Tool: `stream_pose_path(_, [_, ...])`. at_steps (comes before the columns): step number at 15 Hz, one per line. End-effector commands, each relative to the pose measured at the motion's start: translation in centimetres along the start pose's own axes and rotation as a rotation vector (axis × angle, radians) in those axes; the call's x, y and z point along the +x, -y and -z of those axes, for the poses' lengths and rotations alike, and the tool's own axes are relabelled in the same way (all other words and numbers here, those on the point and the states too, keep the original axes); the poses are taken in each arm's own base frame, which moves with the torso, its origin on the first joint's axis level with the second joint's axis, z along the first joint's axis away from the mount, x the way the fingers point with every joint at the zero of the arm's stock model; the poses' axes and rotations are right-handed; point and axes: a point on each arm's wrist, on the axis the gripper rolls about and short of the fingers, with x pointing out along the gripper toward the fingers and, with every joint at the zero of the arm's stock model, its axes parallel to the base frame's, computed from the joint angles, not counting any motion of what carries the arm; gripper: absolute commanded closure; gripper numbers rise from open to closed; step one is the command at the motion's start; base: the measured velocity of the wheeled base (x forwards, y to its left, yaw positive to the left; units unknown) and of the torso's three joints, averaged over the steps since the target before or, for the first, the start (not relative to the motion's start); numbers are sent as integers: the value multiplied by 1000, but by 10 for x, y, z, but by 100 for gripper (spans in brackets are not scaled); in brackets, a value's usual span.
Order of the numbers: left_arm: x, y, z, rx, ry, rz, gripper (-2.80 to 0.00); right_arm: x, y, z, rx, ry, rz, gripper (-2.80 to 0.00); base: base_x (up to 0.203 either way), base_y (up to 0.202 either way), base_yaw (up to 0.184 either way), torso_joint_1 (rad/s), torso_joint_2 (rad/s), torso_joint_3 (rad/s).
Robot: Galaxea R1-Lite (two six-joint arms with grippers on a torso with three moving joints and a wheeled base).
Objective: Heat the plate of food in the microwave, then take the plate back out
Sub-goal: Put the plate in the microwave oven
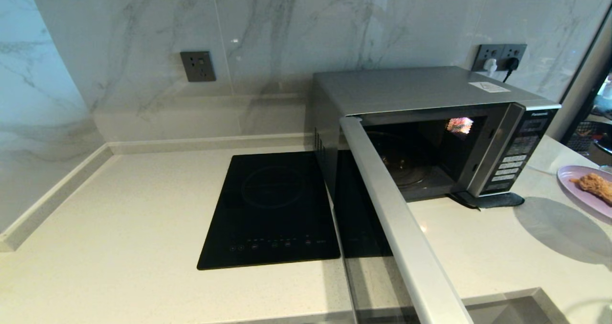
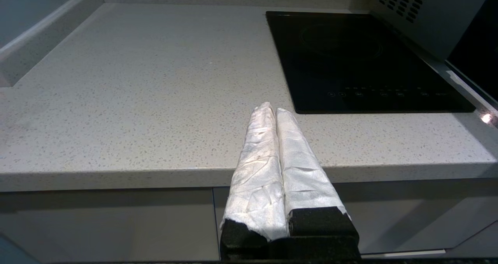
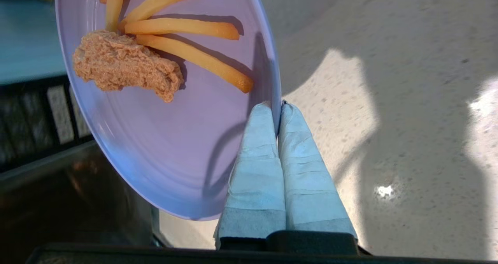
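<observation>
Pinching the plate's (image 3: 171,139) rim between shut fingers, the right hand (image 3: 278,108) holds it above the desk's (image 1: 478,247) right edge, ready for the open microwave (image 1: 430,123); left hand (image 2: 272,112) parked, closed.

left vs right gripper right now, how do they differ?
The left gripper is shut on nothing; the right gripper is shut on the rim of the plate of food. The left sits at the counter edge; the right holds the plate above the counter. Both have wrapped fingers.

Hob (image 1: 271,209) left of microwave (image 1: 420,94); plate of food (image 1: 585,186) off to its right.
</observation>
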Motion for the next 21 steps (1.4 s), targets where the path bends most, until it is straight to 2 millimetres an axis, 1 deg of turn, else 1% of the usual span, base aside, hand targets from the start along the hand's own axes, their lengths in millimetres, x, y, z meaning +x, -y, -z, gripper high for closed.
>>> stream_pose_path(1, [0,0,0,-1,0,-1,0,-9,-4,6,-20,-18,-55,0,0,0,0,0,0,0])
stream_pose_path(2, [0,0,0,-1,0,-1,0,-10,-5,9,-21,-36,-66,0,0,0,0,0,0,0])
stream_pose_path(5, [0,0,0,-1,0,-1,0,-13,-5,17,-111,-109,-96,0,0,0,0,0,0,0])
stream_pose_path(9, [0,0,0,-1,0,-1,0,-11,-12,31,-184,-195,-105,0,0,0,0,0,0,0])
stream_pose_path(16, [0,0,0,-1,0,-1,0,-9,-18,57,-336,-378,-145,0,0,0,0,0,0,0])
stream_pose_path(17, [0,0,0,-1,0,-1,0,-9,-20,60,-371,-395,-151,0,0,0,0,0,0,0])
stream_pose_path(19, [0,0,0,-1,0,-1,0,-5,-31,68,-433,-419,-167,0,0,0,0,0,0,0])
stream_pose_path(21, [0,0,0,-1,0,-1,0,-2,-47,74,-495,-432,-184,0,0,0,0,0,0,0])
